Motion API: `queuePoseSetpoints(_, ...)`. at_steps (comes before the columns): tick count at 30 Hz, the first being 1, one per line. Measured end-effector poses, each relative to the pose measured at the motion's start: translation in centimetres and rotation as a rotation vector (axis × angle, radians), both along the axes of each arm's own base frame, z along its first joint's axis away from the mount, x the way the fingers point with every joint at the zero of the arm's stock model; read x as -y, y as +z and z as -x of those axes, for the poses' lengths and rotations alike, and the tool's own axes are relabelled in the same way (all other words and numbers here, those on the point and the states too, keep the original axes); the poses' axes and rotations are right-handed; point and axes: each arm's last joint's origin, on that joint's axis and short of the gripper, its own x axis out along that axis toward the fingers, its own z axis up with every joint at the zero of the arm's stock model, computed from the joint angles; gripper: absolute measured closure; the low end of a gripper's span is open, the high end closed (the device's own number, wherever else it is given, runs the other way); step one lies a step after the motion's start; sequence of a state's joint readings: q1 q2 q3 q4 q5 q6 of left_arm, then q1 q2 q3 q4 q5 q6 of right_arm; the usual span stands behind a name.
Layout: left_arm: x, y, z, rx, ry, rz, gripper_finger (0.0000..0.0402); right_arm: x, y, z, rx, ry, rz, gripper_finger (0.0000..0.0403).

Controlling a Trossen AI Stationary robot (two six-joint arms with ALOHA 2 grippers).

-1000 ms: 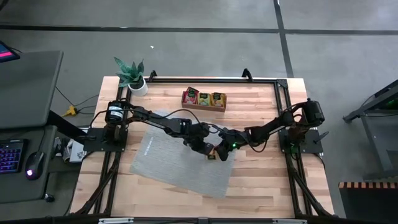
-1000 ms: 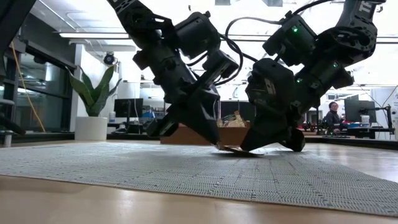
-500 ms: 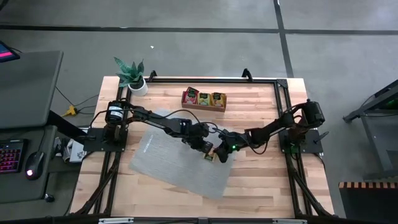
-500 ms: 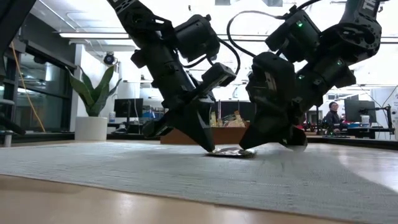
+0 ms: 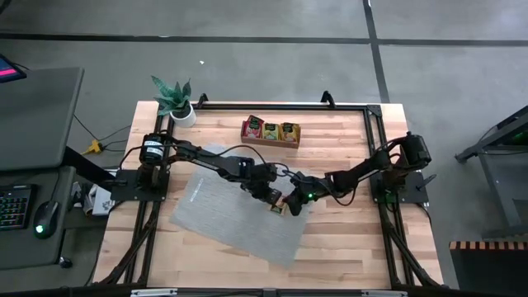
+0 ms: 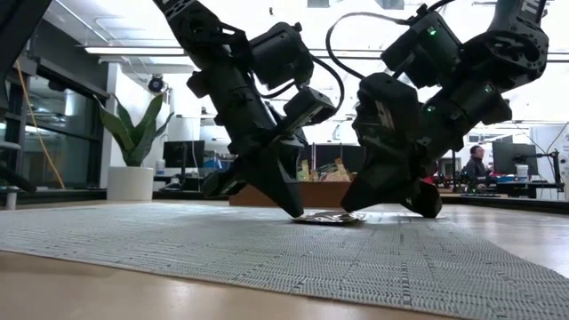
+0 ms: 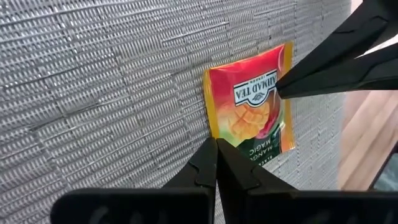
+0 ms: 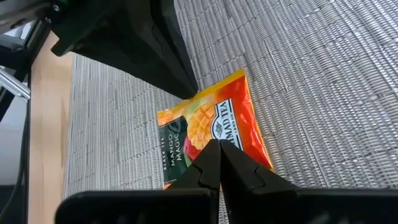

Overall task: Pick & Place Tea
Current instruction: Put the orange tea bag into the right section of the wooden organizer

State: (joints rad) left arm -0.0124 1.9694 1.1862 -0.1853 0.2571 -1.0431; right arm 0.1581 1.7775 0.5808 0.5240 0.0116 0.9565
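Wooden surface (image 5: pixel 346 239), grey woven mat (image 5: pixel 223 214) across its middle, brown tray (image 5: pixel 271 142) w/ sorted sachets at the far edge, potted plant (image 5: pixel 175 99) at the far left corner. Mid-mat, both arms converged on one sachet (image 7: pixel 252 102) lying flat on the weave near the mat's right edge. Left hand (image 7: pixel 216 144) fully closed, tip pressed at the sachet's edge; right hand (image 8: pixel 219 145) fully closed too, tip resting on the printed face from the opposite side; neither w/ any hold on it. Step in hand, prob.: pinning and nudging the flat sachet to raise an edge, pre-grasp. Next move calls for one hand opening and sliding a finger under a lifted edge while the other steadies, then carry to tray. Print on sachet: "AHMAD TEA", "MANGO MAGIC", "BLACK TEA" partly legible, mango graphic, red-orange-yellow wrapper.
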Motion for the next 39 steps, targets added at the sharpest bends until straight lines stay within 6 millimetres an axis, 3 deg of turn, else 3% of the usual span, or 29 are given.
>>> queuePoseSetpoints(6,0.0,0.1,0.1,0.005,-0.022,-0.019,0.04,0.0,1.0,0.3,0.019,0.054,0.038,0.0403)
queuePoseSetpoints(12,0.4,0.0,0.1,0.004,-0.046,-0.033,0.04,0.1,3.8,0.5,0.1,0.14,0.172,0.0403)
queuePoseSetpoints(15,0.8,0.0,0.2,0.001,-0.061,-0.037,0.04,0.1,5.4,0.2,0.046,0.184,0.237,0.0403)
queuePoseSetpoints(21,1.3,0.0,0.3,-0.004,-0.075,-0.034,0.0401,0.1,6.5,-0.6,-0.079,0.346,0.366,0.0403)
queuePoseSetpoints(39,1.3,0.0,0.3,-0.014,-0.076,-0.025,0.0401,1.5,4.5,-1.6,-0.091,0.426,0.384,0.0403)
